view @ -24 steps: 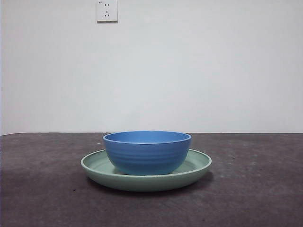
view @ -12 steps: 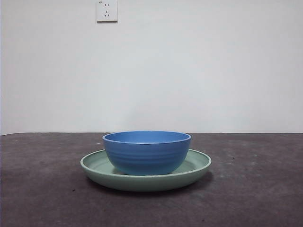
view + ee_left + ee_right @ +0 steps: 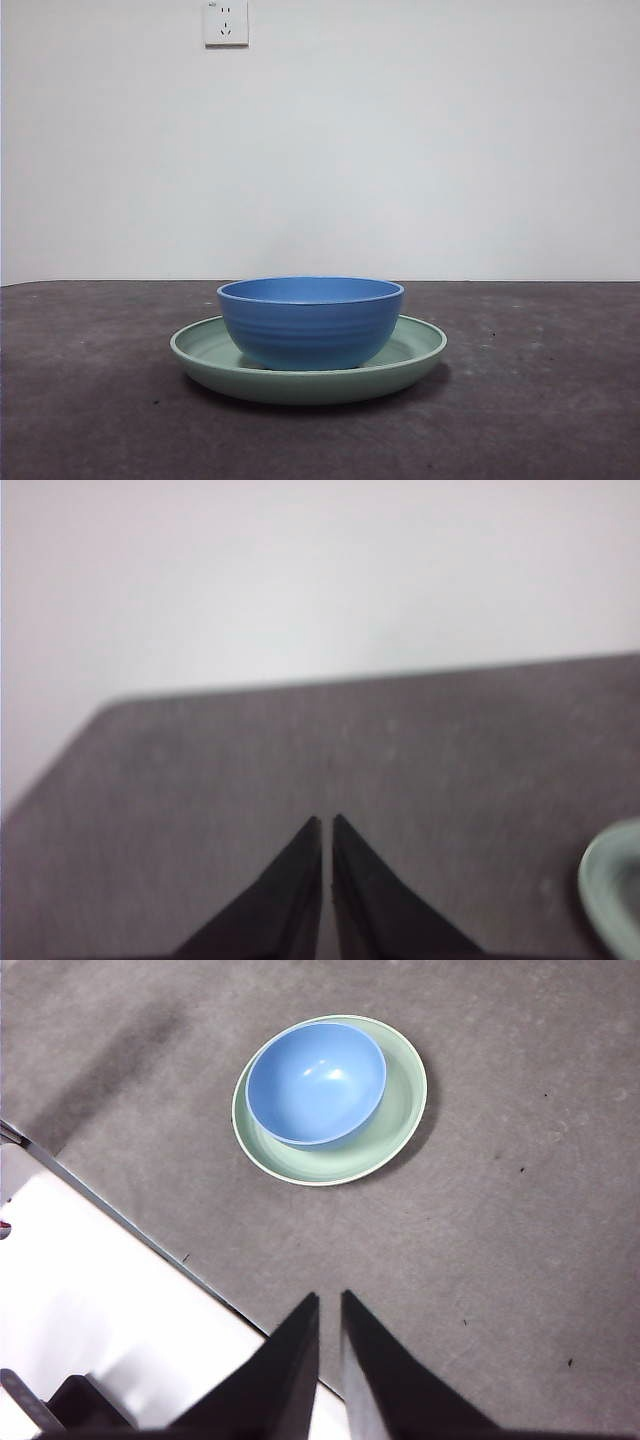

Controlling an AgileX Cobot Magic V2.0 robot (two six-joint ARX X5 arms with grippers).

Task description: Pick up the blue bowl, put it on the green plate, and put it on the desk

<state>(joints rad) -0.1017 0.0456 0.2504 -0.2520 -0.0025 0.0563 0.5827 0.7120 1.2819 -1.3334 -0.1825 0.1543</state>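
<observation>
The blue bowl [image 3: 311, 322] stands upright inside the green plate [image 3: 205, 350], which rests on the desk [image 3: 90, 400] in the front view. From high above, the right wrist view shows the blue bowl [image 3: 316, 1082] sitting toward one side of the green plate [image 3: 400, 1110]. My right gripper [image 3: 329, 1298] hangs well away from both, shut and empty. My left gripper [image 3: 323, 822] is shut and empty over bare desk [image 3: 200, 780], with only a sliver of the green plate [image 3: 610, 890] at the picture's edge. Neither arm appears in the front view.
A white wall with a power socket [image 3: 226, 22] stands behind the desk. The right wrist view shows the desk's edge [image 3: 130, 1225] and a white surface [image 3: 90, 1300] beyond it.
</observation>
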